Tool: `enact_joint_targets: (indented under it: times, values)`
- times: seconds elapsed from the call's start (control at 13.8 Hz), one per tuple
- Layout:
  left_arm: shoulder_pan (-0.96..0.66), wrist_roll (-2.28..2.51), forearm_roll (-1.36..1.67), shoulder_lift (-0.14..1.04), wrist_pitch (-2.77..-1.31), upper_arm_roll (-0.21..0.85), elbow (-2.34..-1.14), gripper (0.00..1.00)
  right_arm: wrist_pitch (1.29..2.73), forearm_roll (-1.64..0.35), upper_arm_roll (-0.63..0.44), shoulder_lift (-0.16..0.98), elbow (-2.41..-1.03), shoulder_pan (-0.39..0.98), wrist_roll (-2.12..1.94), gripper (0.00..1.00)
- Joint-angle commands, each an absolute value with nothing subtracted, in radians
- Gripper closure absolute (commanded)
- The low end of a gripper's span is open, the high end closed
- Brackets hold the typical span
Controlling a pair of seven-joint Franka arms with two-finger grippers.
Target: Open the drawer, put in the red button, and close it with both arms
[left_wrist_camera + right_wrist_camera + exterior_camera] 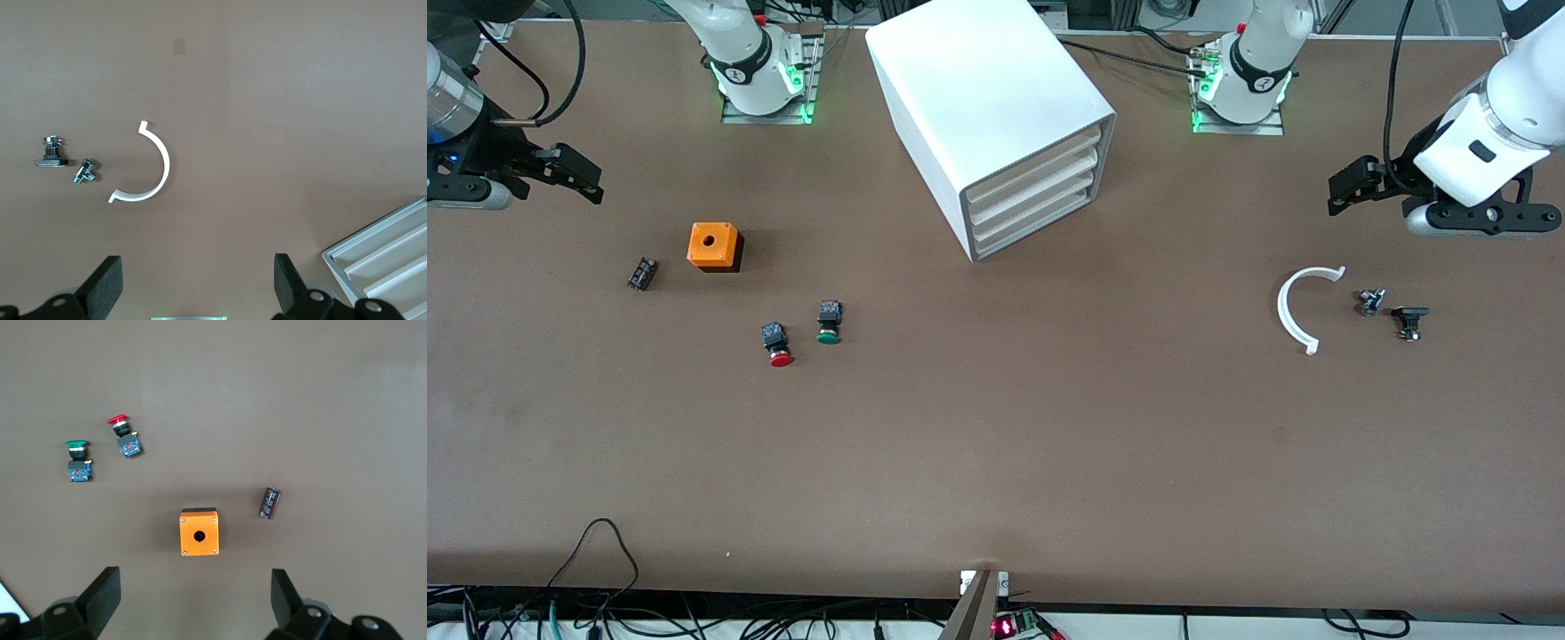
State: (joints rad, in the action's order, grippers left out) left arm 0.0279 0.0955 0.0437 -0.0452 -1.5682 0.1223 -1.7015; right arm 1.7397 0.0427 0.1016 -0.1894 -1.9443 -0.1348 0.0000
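My two arms wait at the frame's edges over a brown table (996,462); my right gripper (583,178) hangs at upper left, fingers parted; my left gripper (1352,187) hangs at upper right, its fingers not readable from here; the white cabinet (978,98) stands at top centre, its four drawers (1040,191) all closed and facing lower right; the red button (777,343) lies left of centre, cap toward the camera, just beside the green button (829,322); an orange box (713,245) with a hole sits above them, a small dark cylinder (642,273) beside it; at right lie a white curved piece (1294,311) and two small metal parts (1392,311).
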Motion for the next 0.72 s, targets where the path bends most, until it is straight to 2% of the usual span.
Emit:
enact_joint_targets:
  times: [0.0,0.65]
  values:
    - [0.026,0.074,0.023,-0.048,-1.557,0.121,-1.701,0.00,1.738,0.026,0.100,-0.198,-1.950,-0.135,0.008,0.00]
    - [0.026,0.078,0.018,-0.028,-1.552,0.129,-1.677,0.00,1.750,0.020,0.100,-0.173,-1.950,-0.135,0.009,0.00]
